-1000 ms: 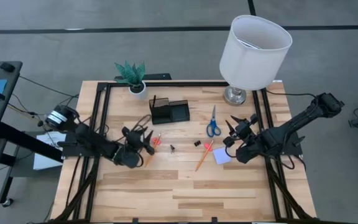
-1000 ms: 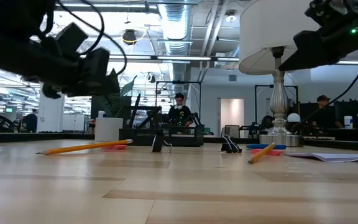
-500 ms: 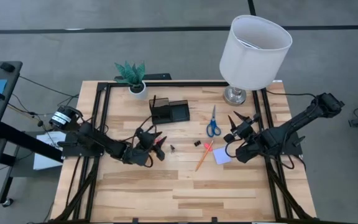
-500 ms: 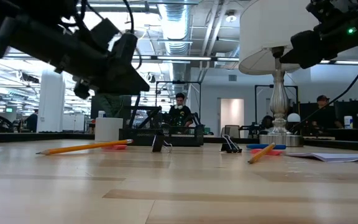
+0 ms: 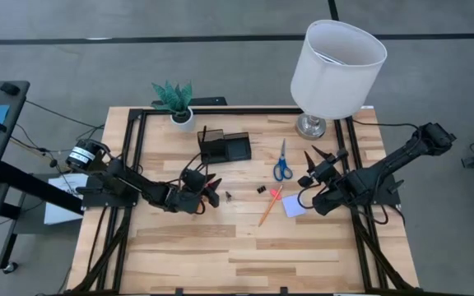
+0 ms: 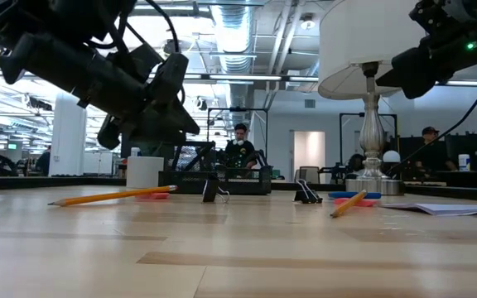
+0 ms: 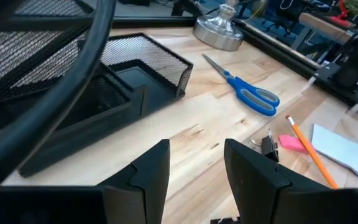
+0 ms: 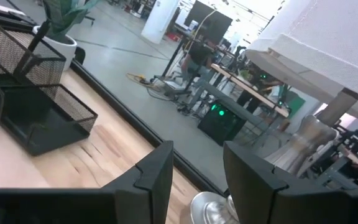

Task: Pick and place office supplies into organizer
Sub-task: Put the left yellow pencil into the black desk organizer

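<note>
The black mesh organizer (image 5: 225, 148) sits far-centre on the table (image 5: 245, 247), a pen (image 5: 205, 134) upright in its cup. Two pencils: one (image 5: 268, 205) right of centre by the pink eraser (image 7: 294, 144), one (image 6: 113, 196) left. One pair of scissors (image 5: 282, 161), two clips (image 6: 307, 193), one note pad (image 5: 294, 206). The left gripper (image 5: 210, 191) and right gripper (image 5: 320, 159) hover empty, fingers apart.

The left pincer (image 5: 207, 191) hides most of one orange pencil (image 5: 197, 202) — the pen in the organizer (image 5: 225, 148) is too small to tell.

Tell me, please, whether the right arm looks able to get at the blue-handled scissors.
Probably yes: the right gripper hangs open beside the blue-handled scissors, which lie flat with bare table around them.
</note>
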